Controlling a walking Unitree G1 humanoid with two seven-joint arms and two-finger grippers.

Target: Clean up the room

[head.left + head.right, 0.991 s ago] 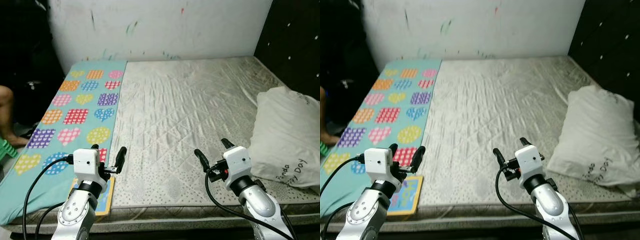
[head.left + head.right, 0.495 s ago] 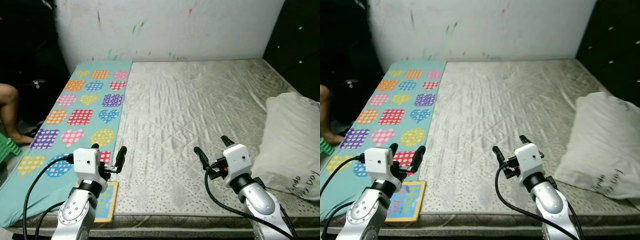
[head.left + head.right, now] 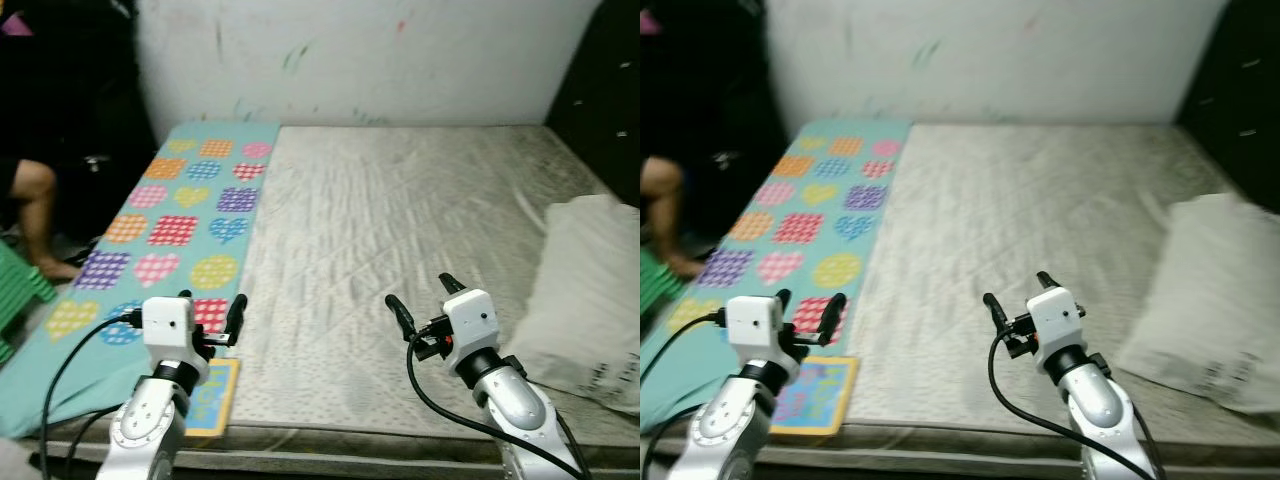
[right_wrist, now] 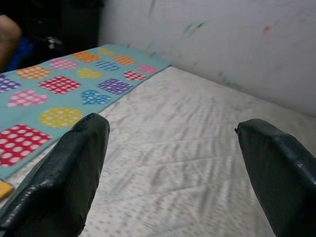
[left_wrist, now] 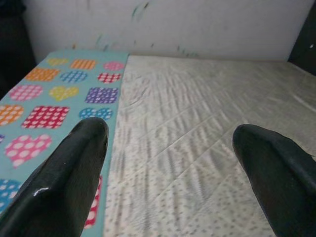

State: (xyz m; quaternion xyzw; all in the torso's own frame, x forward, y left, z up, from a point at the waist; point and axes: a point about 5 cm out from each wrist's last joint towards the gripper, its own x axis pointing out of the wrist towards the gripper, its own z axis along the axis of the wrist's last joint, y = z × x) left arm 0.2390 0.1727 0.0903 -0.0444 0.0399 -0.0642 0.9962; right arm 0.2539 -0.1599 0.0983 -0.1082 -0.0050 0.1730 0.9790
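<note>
a bare quilted mattress is seen ahead, set against a white wall marked with paint streaks. along the mattress's left side a teal mat with coloured hearts is spread flat. a yellow-edged picture book lies at the near left corner, partly over the mat's near end and just beside the left arm. at the far right a white pillow rests on the mattress edge, near the dark headboard.

the left gripper is held above the near left corner of the mattress with its fingers spread apart and nothing between them; in the left wrist view both fingers are shown wide, with only mattress and mat beyond. the right gripper is raised over the near middle of the mattress, likewise released and empty.

a person's leg is visible off the left side, beside something green.

the tidying is judged to be at an early stage or between items: nothing is gripped. the book appears the most obvious loose item left to be picked up, and it lies nearest the left gripper. the pillow may also need to be straightened. whether the mat is meant to be moved cannot be told.
</note>
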